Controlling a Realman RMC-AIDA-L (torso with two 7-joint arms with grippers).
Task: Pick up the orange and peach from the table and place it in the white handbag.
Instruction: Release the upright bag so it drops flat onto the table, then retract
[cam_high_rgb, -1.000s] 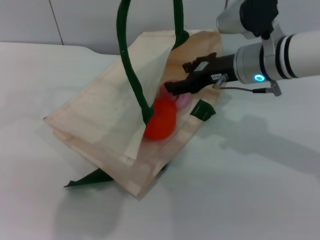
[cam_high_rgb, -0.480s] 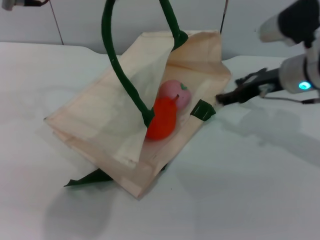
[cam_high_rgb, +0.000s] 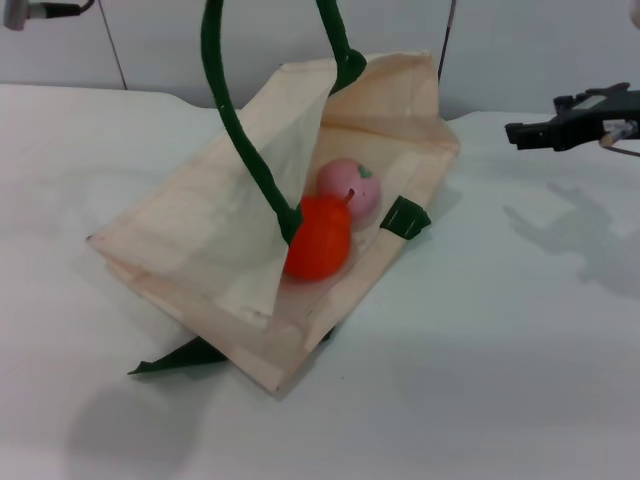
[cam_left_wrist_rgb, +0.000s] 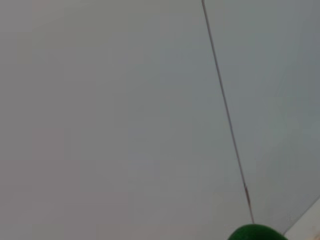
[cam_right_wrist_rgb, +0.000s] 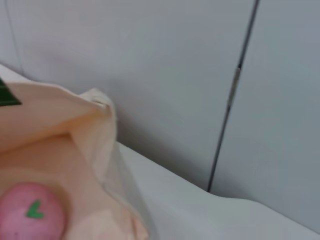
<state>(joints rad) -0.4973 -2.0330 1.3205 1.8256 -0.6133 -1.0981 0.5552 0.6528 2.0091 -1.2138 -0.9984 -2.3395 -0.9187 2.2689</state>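
Head view: high, looking down at table (cam_high_rgb: 480, 380). Right wrist view: close; shares peach (cam_high_rgb: 351, 186) (cam_right_wrist_rgb: 31, 212).

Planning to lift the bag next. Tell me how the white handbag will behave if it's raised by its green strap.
The white handbag will probably sag: its cloth walls fold and crease where the green strap holds one side up. The orange and peach lie loose near the open mouth, so they may roll as it tilts.

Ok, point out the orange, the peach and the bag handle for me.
orange (cam_high_rgb: 318, 238), head view, middle of its front.
peach (cam_high_rgb: 350, 186), head view, its pink top side.
bag handle (cam_high_rgb: 240, 135), head view, the raised green strap.
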